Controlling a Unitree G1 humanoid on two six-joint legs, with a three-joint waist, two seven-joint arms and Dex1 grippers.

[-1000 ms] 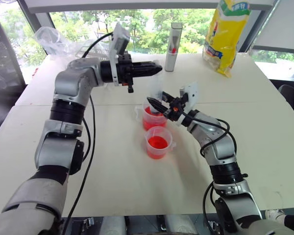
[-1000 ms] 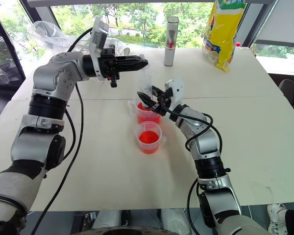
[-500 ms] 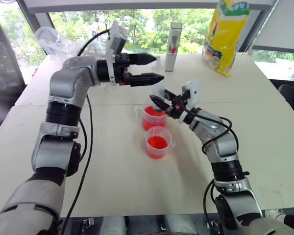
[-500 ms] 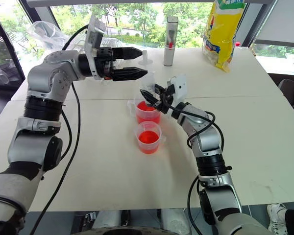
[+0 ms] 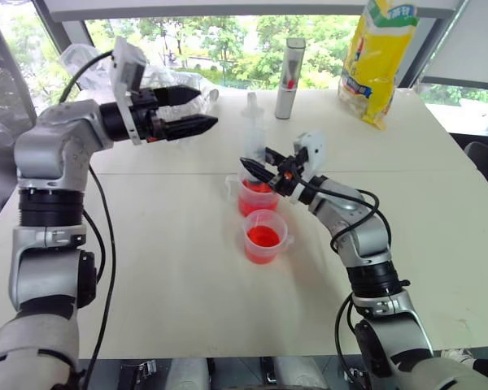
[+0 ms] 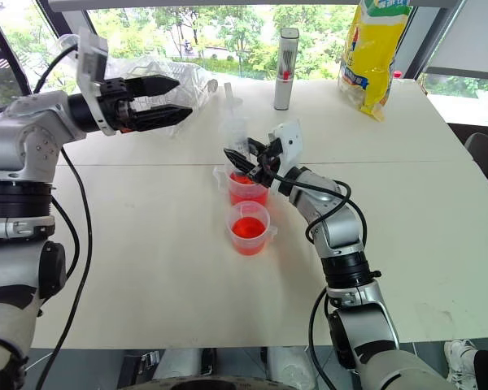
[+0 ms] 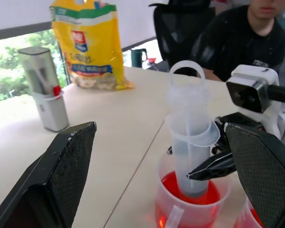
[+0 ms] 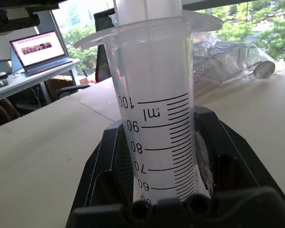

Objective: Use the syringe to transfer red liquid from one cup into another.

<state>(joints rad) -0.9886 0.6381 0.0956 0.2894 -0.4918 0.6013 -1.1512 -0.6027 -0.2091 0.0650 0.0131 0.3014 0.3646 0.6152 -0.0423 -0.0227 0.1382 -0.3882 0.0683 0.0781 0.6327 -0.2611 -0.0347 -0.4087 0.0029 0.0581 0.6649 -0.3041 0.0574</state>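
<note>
On a white table (image 5: 187,268), the right gripper (image 5: 264,169) pinches the barrel of the clear syringe (image 5: 254,134), holding it upright with its tip dipped in the red liquid (image 5: 256,199) of the larger measuring cup (image 5: 254,195). The plunger is raised, yet the barrel looks clear in the right wrist view. The left gripper (image 5: 189,110) hangs well apart from it, fingers spread and empty. The smaller cup (image 5: 265,237), just beside, already holds red liquid. Drawing and transfer seem unfinished.
</note>
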